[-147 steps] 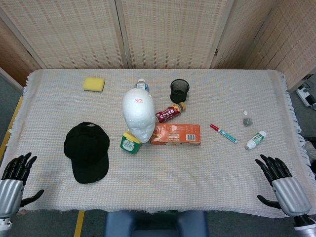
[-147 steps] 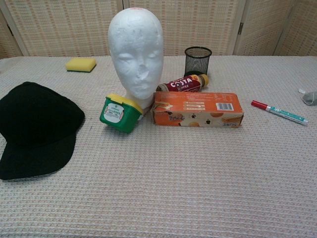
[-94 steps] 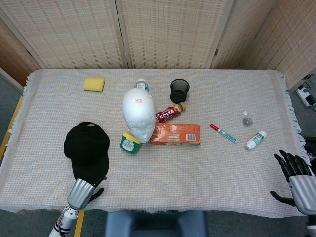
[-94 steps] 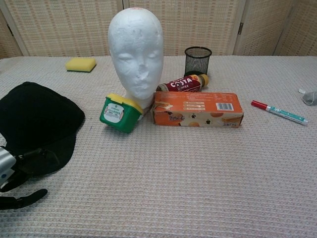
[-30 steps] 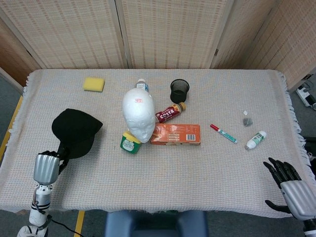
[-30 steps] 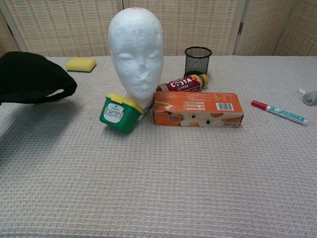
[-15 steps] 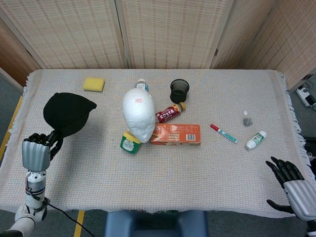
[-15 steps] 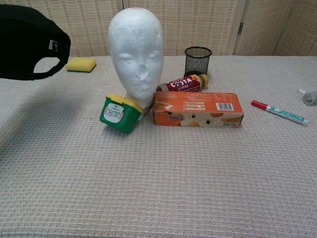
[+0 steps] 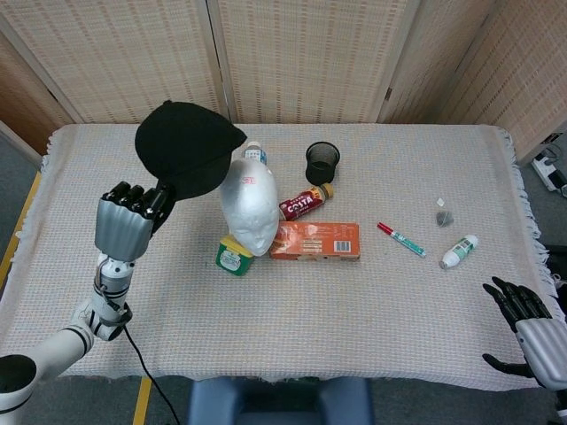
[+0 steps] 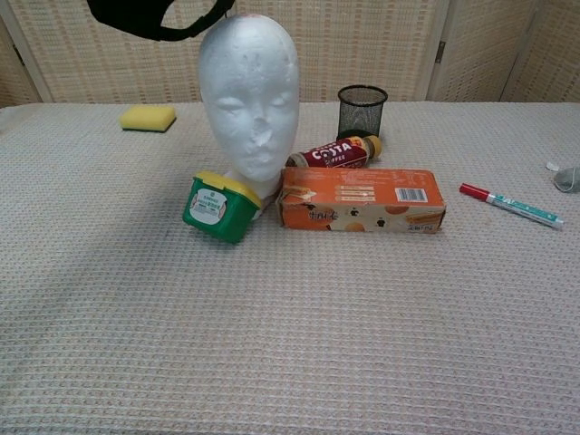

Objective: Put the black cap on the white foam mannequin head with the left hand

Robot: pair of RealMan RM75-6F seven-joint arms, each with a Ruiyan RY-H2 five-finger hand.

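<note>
Now the left hand (image 9: 124, 221), fingers gripping the cap (image 9: 188, 146) by its brim, should carry it squarely over the head (image 9: 249, 204), opening down, before lowering.

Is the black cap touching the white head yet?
Cannot tell. In the chest view the cap hangs at the upper left of the head, edges meeting with no clear gap. In the head view they overlap, held by the left hand.

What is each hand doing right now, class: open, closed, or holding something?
Left hand: holds the black cap in the air beside the foam head.
Right hand: open, holding nothing, fingers apart.
</note>
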